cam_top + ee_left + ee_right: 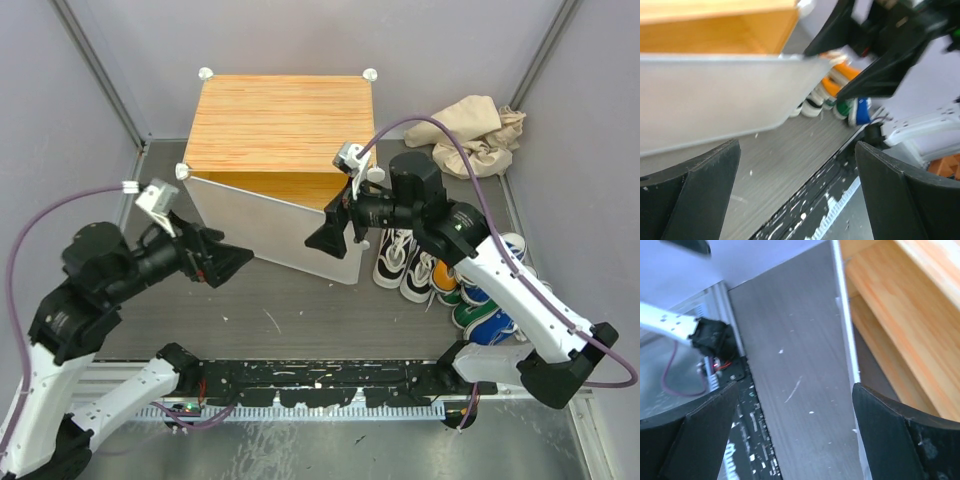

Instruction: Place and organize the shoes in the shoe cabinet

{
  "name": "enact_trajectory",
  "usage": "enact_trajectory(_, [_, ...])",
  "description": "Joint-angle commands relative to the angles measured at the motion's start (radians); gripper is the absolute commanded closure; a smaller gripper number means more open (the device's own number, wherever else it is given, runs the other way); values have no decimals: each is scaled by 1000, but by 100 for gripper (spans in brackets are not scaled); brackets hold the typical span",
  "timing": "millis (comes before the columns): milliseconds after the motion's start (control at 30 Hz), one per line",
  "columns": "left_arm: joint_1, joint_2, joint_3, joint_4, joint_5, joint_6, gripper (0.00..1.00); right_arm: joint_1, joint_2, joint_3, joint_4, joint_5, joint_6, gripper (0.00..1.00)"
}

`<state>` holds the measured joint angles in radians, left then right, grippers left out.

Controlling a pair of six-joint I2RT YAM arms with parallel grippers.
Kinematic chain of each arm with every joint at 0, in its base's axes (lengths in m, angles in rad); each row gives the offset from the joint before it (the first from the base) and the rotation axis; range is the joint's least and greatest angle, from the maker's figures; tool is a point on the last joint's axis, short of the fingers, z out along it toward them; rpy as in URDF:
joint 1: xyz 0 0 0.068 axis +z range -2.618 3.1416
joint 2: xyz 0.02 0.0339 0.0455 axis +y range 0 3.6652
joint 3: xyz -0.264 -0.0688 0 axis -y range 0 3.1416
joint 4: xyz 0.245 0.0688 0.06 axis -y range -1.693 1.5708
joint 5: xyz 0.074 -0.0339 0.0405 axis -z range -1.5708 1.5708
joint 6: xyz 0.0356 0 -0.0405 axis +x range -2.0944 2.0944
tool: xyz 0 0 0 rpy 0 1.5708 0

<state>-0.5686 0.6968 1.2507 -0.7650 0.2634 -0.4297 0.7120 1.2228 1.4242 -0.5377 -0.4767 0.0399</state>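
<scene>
Likely light, stiff and slick, the door point(268, 228) wants gripping at its free edge by the right gripper point(325, 240), jaws apart and empty like those of the left gripper point(232, 262).

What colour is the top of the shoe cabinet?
Orange wood grain; the shoe cabinet top shows best in the top external view.
</scene>
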Motion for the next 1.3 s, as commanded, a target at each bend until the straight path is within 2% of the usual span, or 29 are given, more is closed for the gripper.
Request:
enact_trajectory(0, [-4, 12, 164, 91, 93, 7, 2, 2, -61, -62, 69, -273, 49, 0])
enact_trajectory(100, [-3, 100, 233, 131, 120, 5, 2, 35, -100, -158, 205, -422, 141, 0])
enact_trajectory(167, [-3, 161, 255, 173, 148, -2, 2, 67, -128, -181, 222, -435, 146, 0])
enact_trajectory(300, [-4, 264, 259, 228, 164, -10, 2, 72, -220, -179, 172, -205, 107, 0])
enact_trajectory(433, [-4, 298, 222, 287, 158, -12, 2, 72, -265, -154, 139, -187, 93, 0])
enact_trajectory(467, [-5, 300, 207, 298, 150, -12, 2, 72, -279, -144, 130, -144, 96, 0])
enact_trajectory(667, [-5, 277, 152, 306, 130, -9, 2, 73, -321, -159, 100, 345, 24, 0])
enact_trajectory(767, [-5, 260, 141, 302, 126, -7, 2, 72, -286, -191, 96, 427, -13, 0])
enact_trajectory(933, [-5, 237, 135, 290, 128, -6, 2, 72, -230, -266, 153, 422, -24, 0])
enact_trajectory(1000, [-5, 230, 133, 283, 129, -4, 2, 71, -210, -283, 164, 370, -24, 0])
enact_trajectory(1100, [-5, 217, 136, 270, 124, 3, 2, 71, -185, -269, 139, 178, 12, 0])
enact_trajectory(1167, [-5, 213, 145, 256, 120, 9, 2, 71, -180, -256, 139, -84, 57, 0])
enact_trajectory(1200, [-5, 214, 153, 250, 118, 11, 2, 72, -185, -271, 184, -265, 96, 0])
enact_trajectory(1233, [-5, 212, 159, 245, 118, 13, 2, 78, -200, -310, 291, -454, 183, 0])
enact_trajectory(1267, [-5, 214, 168, 240, 118, 16, 2, 94, -230, -371, 481, -590, 312, 0])
